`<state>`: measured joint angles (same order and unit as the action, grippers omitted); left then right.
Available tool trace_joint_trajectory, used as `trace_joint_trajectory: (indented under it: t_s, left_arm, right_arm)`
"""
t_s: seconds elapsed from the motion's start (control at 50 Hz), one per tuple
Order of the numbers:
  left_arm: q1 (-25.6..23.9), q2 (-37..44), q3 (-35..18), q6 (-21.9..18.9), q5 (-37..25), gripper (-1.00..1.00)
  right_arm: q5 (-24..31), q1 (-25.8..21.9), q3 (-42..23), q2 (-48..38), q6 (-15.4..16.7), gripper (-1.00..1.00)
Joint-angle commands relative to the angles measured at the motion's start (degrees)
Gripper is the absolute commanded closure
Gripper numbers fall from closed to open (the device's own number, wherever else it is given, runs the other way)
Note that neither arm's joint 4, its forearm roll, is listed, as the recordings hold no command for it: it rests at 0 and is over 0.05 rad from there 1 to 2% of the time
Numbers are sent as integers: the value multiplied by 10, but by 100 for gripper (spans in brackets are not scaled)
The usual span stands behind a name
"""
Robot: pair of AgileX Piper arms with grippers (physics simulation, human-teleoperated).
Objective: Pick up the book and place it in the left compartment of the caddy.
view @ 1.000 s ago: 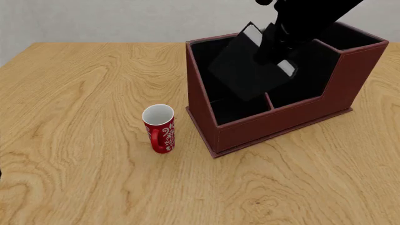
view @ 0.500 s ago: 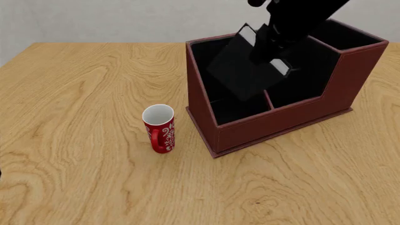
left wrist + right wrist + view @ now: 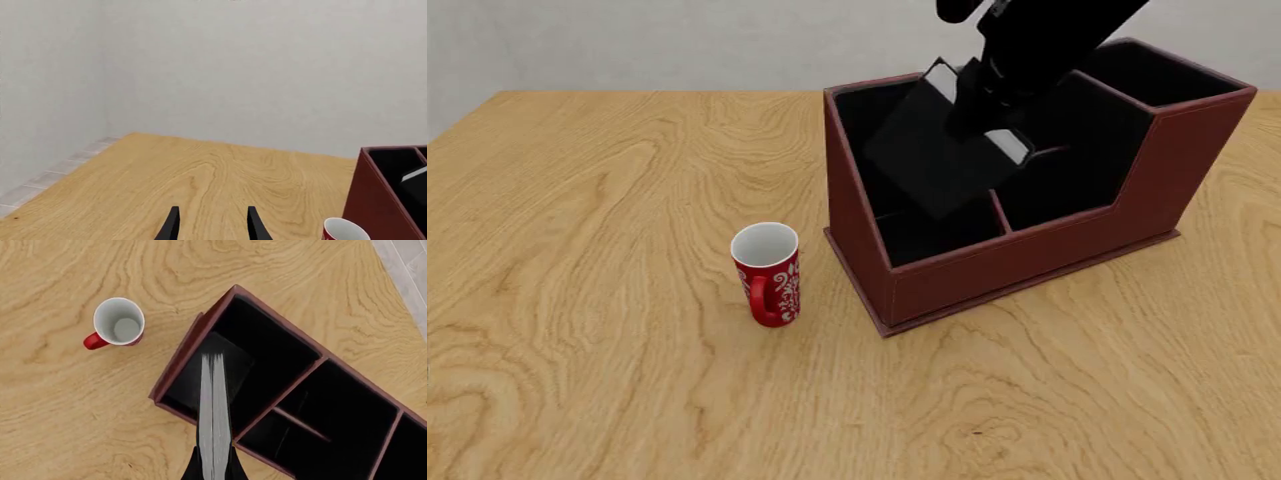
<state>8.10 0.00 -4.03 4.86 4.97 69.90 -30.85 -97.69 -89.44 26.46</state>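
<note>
My right gripper is shut on the black book and holds it tilted above the caddy. The book's lower corner hangs over the left compartment, close to the middle divider. In the right wrist view the white page edges run out from between my fingers, over the left compartment beside the caddy's end wall. My left gripper is open over bare table. It is outside the front view. The caddy's corner shows in the left wrist view.
A red mug with a white pattern stands upright on the table just left of the caddy. It also shows in the wrist views as the mug and its rim. A pale wall stands behind the wooden table.
My right gripper has carried the book a little to the left and down, from over the middle divider toward the left compartment. The mug and caddy have stayed put.
</note>
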Motion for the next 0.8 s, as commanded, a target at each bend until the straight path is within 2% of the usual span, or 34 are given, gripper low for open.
trace_joint_trajectory:
  t_s: [0.02, 0.52, 0.8]
  left_arm:
    - [3, 0, 0, 2, 1, -100]
    - [7, 0, 8, 0, 8, -100]
    - [12, 0, 10, 1, 10, -100]
  right_arm:
    - [0, -5, -12, -12, -22, 100]
    - [0, 17, -31, -42, -26, 100]
    - [0, 9, -43, -60, -38, 100]
